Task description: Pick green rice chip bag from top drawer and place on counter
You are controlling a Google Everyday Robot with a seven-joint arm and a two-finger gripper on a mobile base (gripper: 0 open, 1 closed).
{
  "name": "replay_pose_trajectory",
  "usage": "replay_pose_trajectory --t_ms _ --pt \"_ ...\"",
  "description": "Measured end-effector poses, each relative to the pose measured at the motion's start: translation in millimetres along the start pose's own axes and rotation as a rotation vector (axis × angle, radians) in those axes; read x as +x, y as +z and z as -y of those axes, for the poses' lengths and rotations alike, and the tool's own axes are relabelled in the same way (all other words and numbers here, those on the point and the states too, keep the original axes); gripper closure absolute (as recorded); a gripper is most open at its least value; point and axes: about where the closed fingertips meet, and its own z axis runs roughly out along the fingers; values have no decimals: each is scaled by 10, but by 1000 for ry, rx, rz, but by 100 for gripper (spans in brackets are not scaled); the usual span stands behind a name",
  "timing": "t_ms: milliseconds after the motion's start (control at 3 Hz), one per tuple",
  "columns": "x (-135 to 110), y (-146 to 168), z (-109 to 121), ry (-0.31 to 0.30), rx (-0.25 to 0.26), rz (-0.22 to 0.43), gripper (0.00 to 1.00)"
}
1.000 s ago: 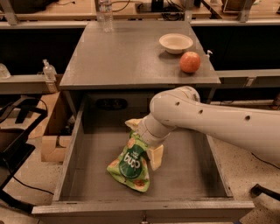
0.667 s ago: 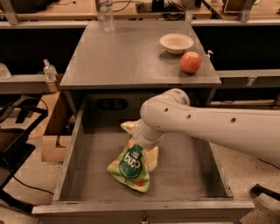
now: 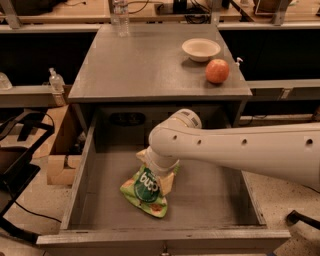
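Arm (image 3: pixel 240 147) bent into top drawer (image 3: pixel 212 197), gripper (image 3: pixel 156 170) on green rice chip bag (image 3: pixel 145 192), grip unclear

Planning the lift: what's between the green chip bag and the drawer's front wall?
Camera view: only bare bottom of the top drawer. The gripper sits at the upper end of the green rice chip bag.

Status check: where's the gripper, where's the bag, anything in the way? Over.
Gripper low in the drawer, at bag upper end. Bag lying on drawer floor. On counter: bowl and apple far right, bottle at back edge.
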Motion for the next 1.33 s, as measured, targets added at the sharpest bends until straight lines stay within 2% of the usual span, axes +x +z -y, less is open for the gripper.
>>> replay_pose_trajectory --t_ms 333,667,1000,1333 --pt "-9 22 -7 -1 -4 -2 47" --pt "-13 26 -12 -3 -5 -2 77" --pt "-15 29 -17 -3 -6 -2 99" --pt "-15 -7 1 -7 -7 -5 100"
